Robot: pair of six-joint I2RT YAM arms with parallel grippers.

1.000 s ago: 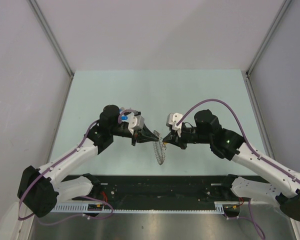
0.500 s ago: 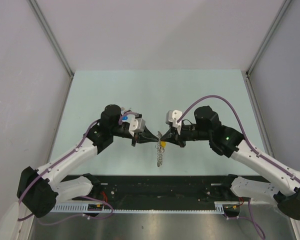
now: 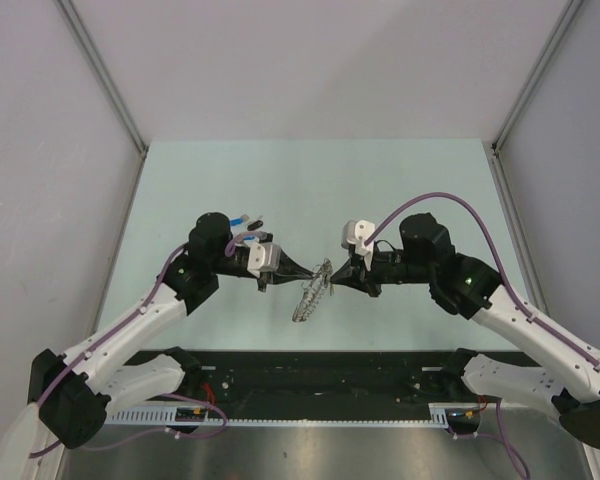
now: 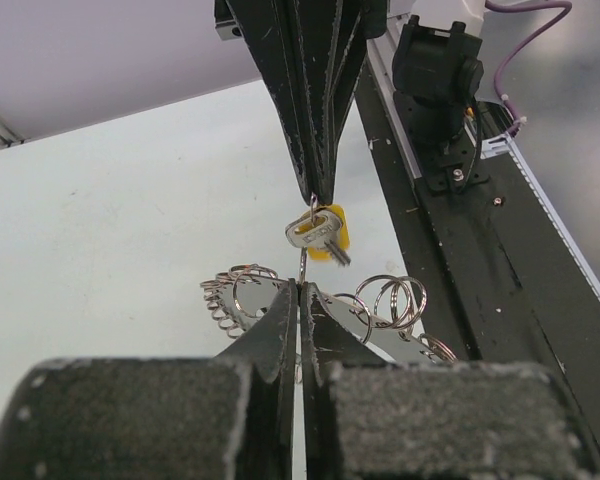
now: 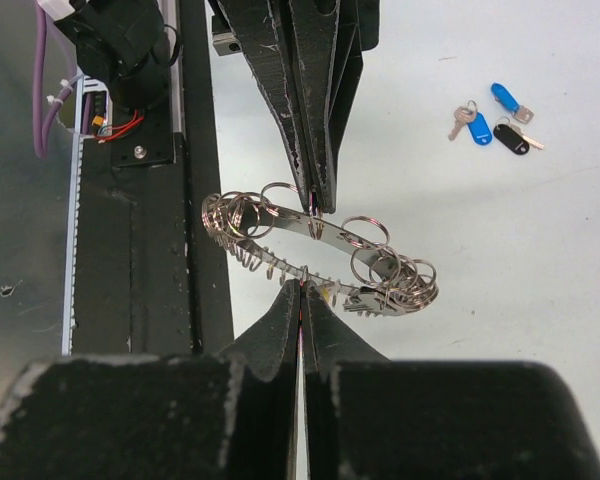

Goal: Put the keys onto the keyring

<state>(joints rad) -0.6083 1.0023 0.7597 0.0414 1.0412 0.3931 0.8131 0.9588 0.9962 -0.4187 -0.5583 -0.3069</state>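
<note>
The keyring (image 5: 280, 218), a silvery metal band fringed with small split rings, hangs in the air between my two grippers; from above the keyring (image 3: 308, 298) slants down to the left. My left gripper (image 4: 301, 286) is shut on one of its small rings. Facing it tip to tip, my right gripper (image 5: 302, 286) is shut on a yellow-headed key (image 4: 326, 232) right at the band's edge. In the top view the left gripper (image 3: 314, 275) and right gripper (image 3: 333, 279) nearly touch. Three more keys, two blue (image 5: 480, 128) and one black (image 5: 514, 141), lie on the table.
The pale green table (image 3: 310, 190) is walled by white panels at the back and both sides. A black rail (image 3: 320, 385) carrying both arm bases runs along the near edge, in front of the hanging keyring.
The left arm has drawn back to the left and the right gripper shifted slightly right. The keyring, hanging straight down before, now slants to the lower left.
</note>
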